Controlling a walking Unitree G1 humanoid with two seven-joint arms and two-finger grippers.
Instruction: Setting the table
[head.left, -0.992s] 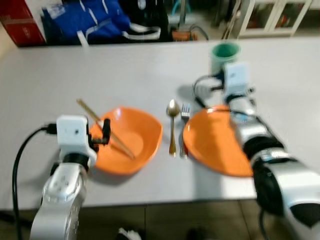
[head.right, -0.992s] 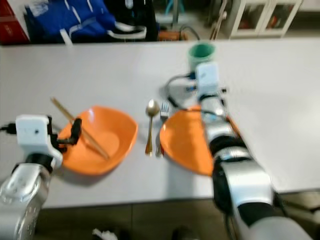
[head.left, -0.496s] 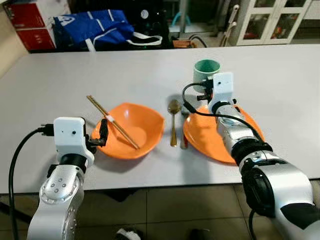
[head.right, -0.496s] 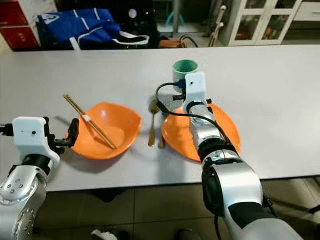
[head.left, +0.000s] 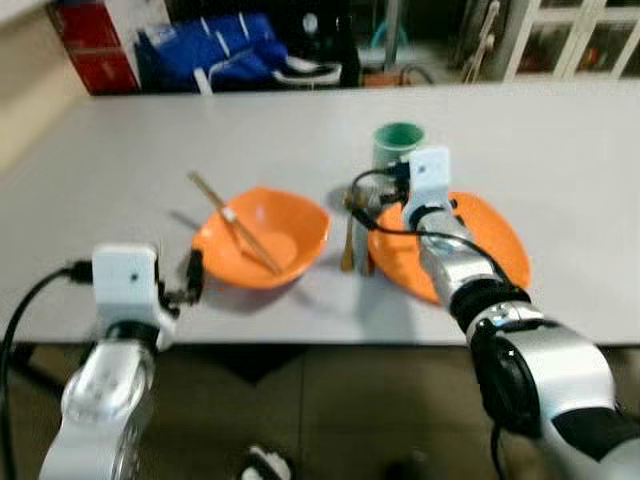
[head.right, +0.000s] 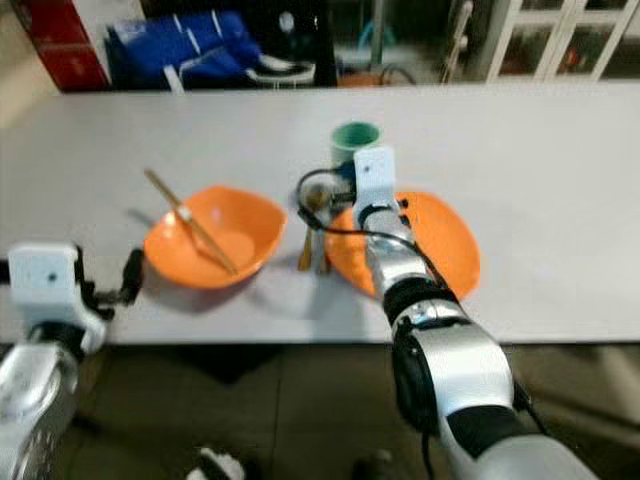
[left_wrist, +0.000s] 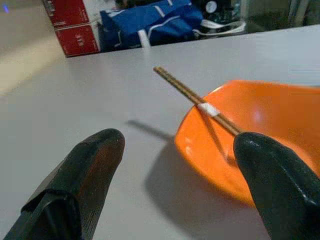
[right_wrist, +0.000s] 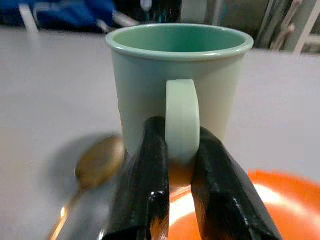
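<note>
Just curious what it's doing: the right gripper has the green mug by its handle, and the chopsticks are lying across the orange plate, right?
Not quite. The chopsticks rest on the orange bowl, not the orange plate; the left wrist view shows them propped over the bowl's rim. The rest holds: the right gripper is closed on the handle of the green mug.

Home dining room: table (head.left: 150, 140), cabinets (head.left: 560, 40)

Pale green mug (right_wrist: 178, 82), orange bowl (head.left: 262, 236), orange plate (head.left: 497, 245), gold spoon (right_wrist: 95, 162), black claws
</note>
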